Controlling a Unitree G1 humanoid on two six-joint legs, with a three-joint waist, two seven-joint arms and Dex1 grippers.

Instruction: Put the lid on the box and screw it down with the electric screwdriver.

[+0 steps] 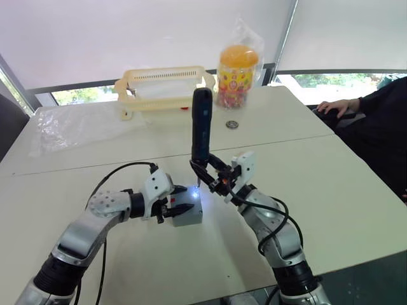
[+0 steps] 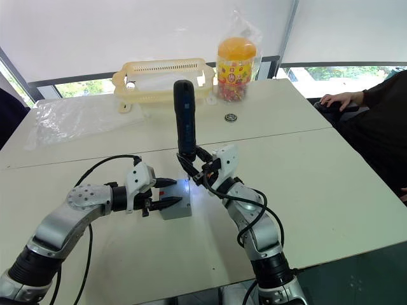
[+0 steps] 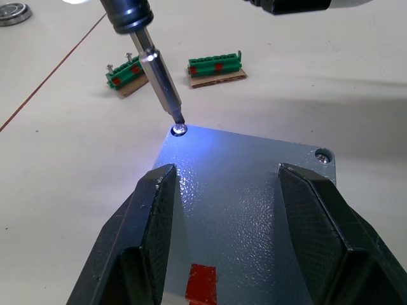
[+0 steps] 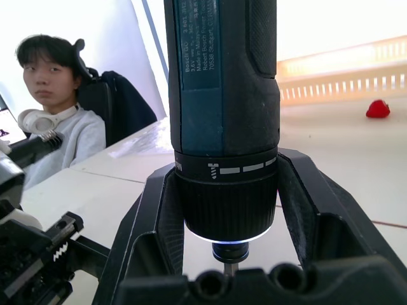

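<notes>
Black fingers (image 3: 149, 229) of the left tool (image 3: 226, 210) rise closest to the left wrist camera, spread apart with the lid (image 3: 241, 190) lying between them; whether they press the box sides cannot be told from here. Just beyond the fingertips the metal bit of the electric screwdriver (image 3: 159, 76) sits in a corner screw (image 3: 180, 129), lit white, and a second screw (image 3: 323, 157) already sits in the neighbouring corner. Past the lid, apart from it, two green terminal blocks (image 3: 216, 65) lie on the surface (image 3: 76, 165), clear of the bit. In the right wrist view the right tool (image 4: 229, 210) is clamped around the screwdriver's collar, low on the barrel, which looks a sound place to hold: the body appears stiff and rubbery, probably top-heavy, so a tilt could slip the bit off the screw. A seated person (image 4: 54, 121) shows behind that tool. From the head views, the left tool (image 1: 170, 206) brackets the box (image 1: 189, 213) from its side, the lid seated on top; the box seems light and rigid, likely to skate on the smooth surface unless braced. The screwdriver (image 2: 185, 117) stands nearly upright above the box's far corner. Well beyond both tools are a yellow basket (image 1: 166, 89), an orange-lidded jar (image 1: 237, 75) and a small round metal piece (image 1: 232, 124), none obstructing; a person's hand (image 1: 337, 105) rests far off the right tool's side.
</notes>
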